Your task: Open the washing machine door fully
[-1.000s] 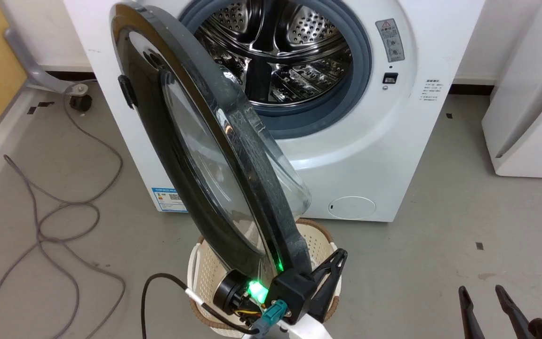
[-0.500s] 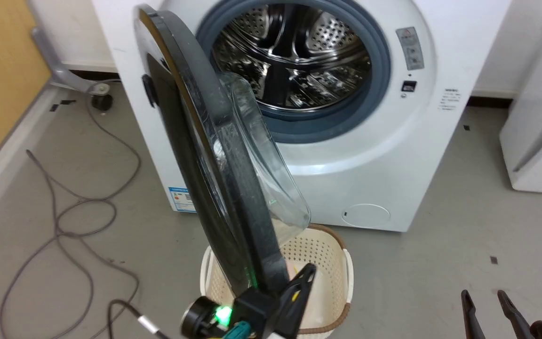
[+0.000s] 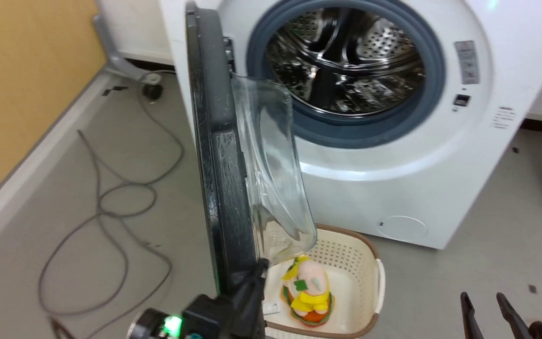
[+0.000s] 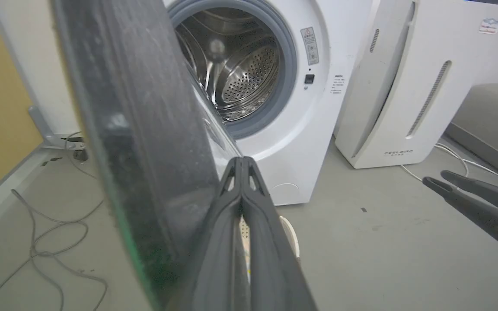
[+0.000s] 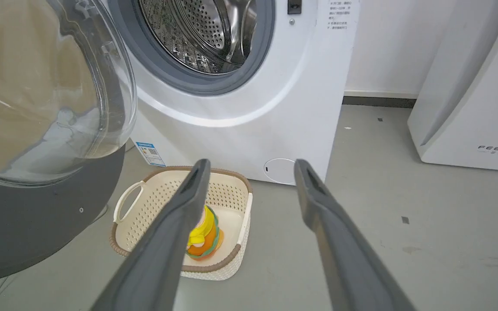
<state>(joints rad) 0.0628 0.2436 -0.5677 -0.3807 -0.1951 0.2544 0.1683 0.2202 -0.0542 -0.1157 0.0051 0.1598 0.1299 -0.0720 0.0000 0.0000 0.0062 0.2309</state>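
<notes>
The washing machine door (image 3: 219, 169) stands edge-on in the head view, swung out to about a right angle, with its clear glass bowl (image 3: 275, 165) facing the washing machine (image 3: 393, 188). The grey gasket and steel drum (image 3: 346, 66) are exposed. My left gripper (image 3: 260, 269) is shut, its fingers pressed together against the inner side of the door's lower rim. In the left wrist view the left gripper (image 4: 241, 160) lies beside the door (image 4: 136, 129). My right gripper (image 3: 481, 296) hangs open and apart at the lower right, holding nothing. The right wrist view shows the right gripper (image 5: 251, 166) and the door (image 5: 37, 224).
A cream perforated basket (image 3: 346, 245) holding a pink and yellow plush toy (image 3: 308, 292) sits on the floor under the door. Grey cables (image 3: 111, 202) loop across the floor at left by a yellow wall (image 3: 17, 94). A white appliance (image 4: 404, 86) stands to the machine's right.
The door has swung further open to the left and now shows edge-on, with my shut left gripper following its rim. The head camera has shifted. The toy in the basket has come into sight.
</notes>
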